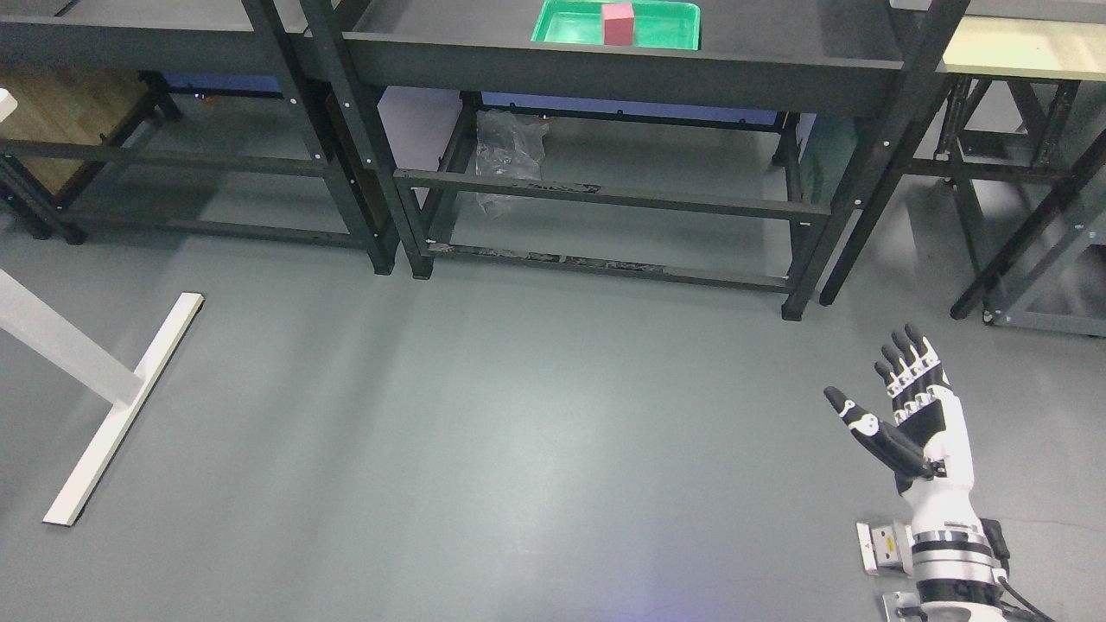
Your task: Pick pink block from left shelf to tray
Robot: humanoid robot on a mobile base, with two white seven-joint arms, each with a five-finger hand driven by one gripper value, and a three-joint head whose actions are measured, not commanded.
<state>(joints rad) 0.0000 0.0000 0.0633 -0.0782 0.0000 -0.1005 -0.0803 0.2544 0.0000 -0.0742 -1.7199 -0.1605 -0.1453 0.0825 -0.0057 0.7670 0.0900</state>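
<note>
1. Floor: bare grey expanse filling the lower two thirds of the frame. The camera looks down on it, which suggests the robot stands well back from the shelving.
2. Shelf unit: dark metal frame across the upper centre, its top deck carrying the task items. A second, similar unit sits at the upper left; nothing pink shows on it.
3. White stand leg: lower left, lying flat on the floor, apart from the work.
4. Green tray: top centre, resting on the deck near its front edge, probably placed there for easy reach.
5. Right hand: lower right of the frame, arm rising from the bottom edge. Fingers extended and side by side, thumb splayed to the left, palm open, nothing held. It hangs over the floor, well apart from the shelf. Judgement: a neutral ready pose.
6. Crumpled clear plastic bag: under the deck, behind the crossbar.
7. Pink block: upright inside the tray, at top centre. Judgement: the placement appears already made.
8. Left hand: not visible.
</note>
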